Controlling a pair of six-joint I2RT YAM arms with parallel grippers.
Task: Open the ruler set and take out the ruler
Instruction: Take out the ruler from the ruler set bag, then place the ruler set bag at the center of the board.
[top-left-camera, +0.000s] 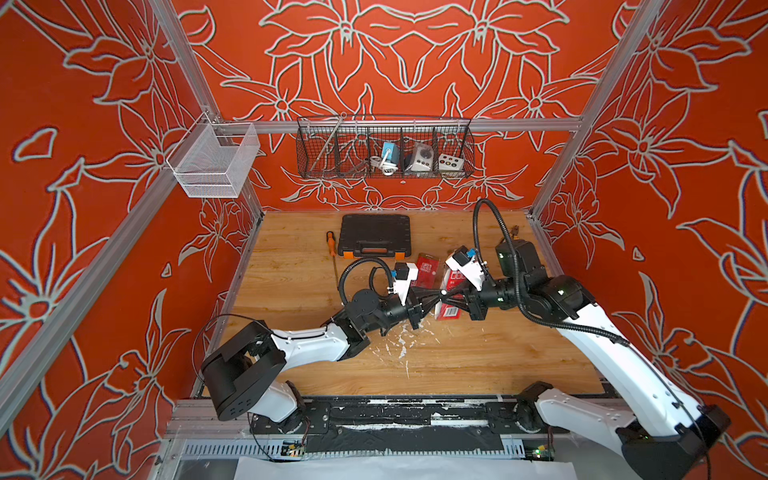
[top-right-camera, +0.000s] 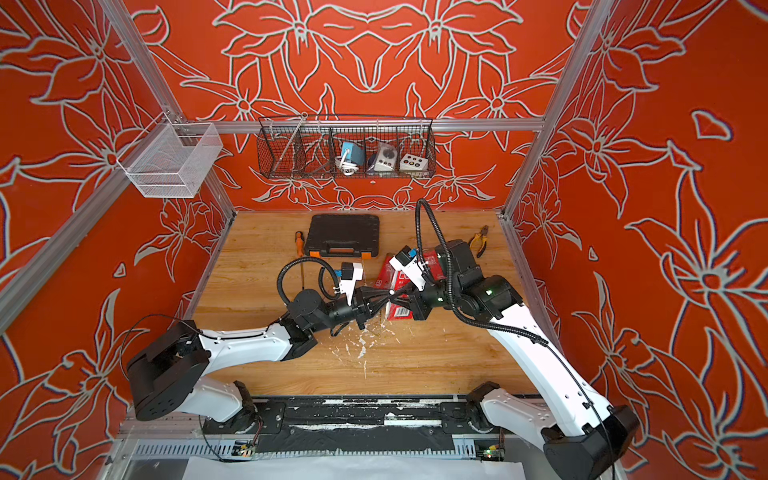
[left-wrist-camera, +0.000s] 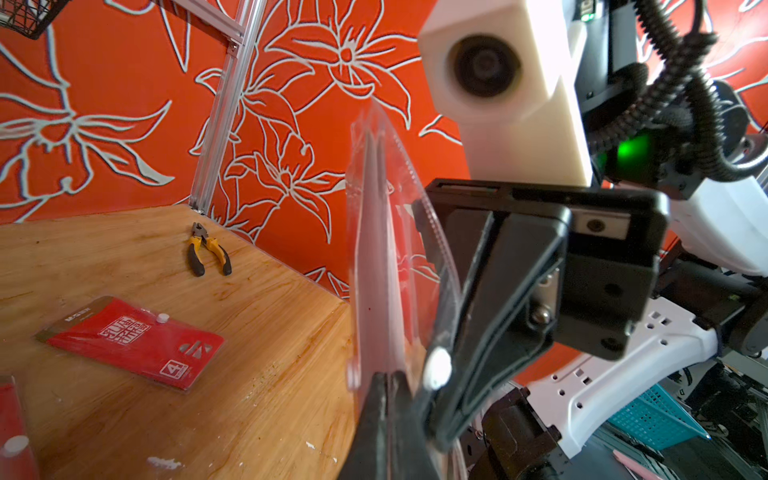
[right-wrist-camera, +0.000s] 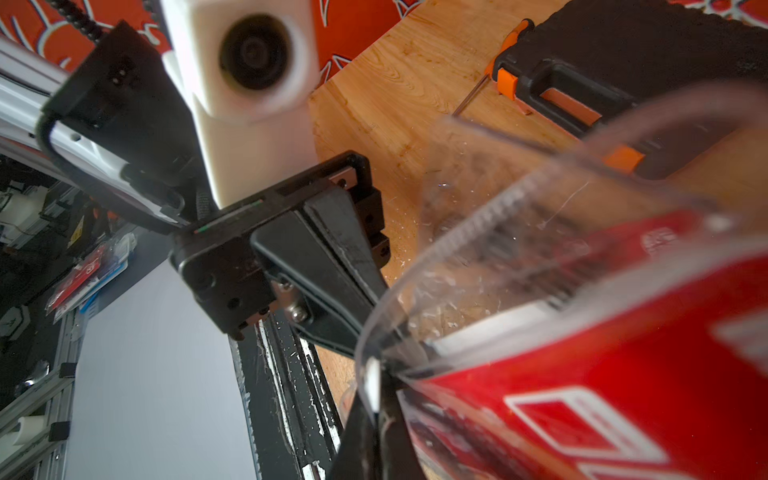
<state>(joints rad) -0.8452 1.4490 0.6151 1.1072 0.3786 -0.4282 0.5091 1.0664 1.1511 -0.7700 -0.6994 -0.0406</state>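
Note:
The ruler set (top-left-camera: 448, 312), a red card in a clear plastic pouch, hangs above the middle of the table between both arms. My left gripper (top-left-camera: 432, 297) is shut on one clear edge of the pouch (left-wrist-camera: 386, 249), as the left wrist view (left-wrist-camera: 390, 384) shows. My right gripper (top-left-camera: 452, 295) is shut on the pouch flap beside its white snap (left-wrist-camera: 436, 368); the right wrist view (right-wrist-camera: 374, 401) shows the red card (right-wrist-camera: 602, 353) close by. The clear curved piece with a ribbed edge is the pouch's own flap. I cannot pick out the ruler itself.
A second red ruler set (top-left-camera: 428, 270) (left-wrist-camera: 137, 343) lies flat on the wood just behind the grippers. A black toolbox (top-left-camera: 374, 235) and an orange screwdriver (top-left-camera: 331, 243) sit at the back, and pliers (top-right-camera: 481, 240) at the back right. Wire baskets (top-left-camera: 384, 147) hang on the wall.

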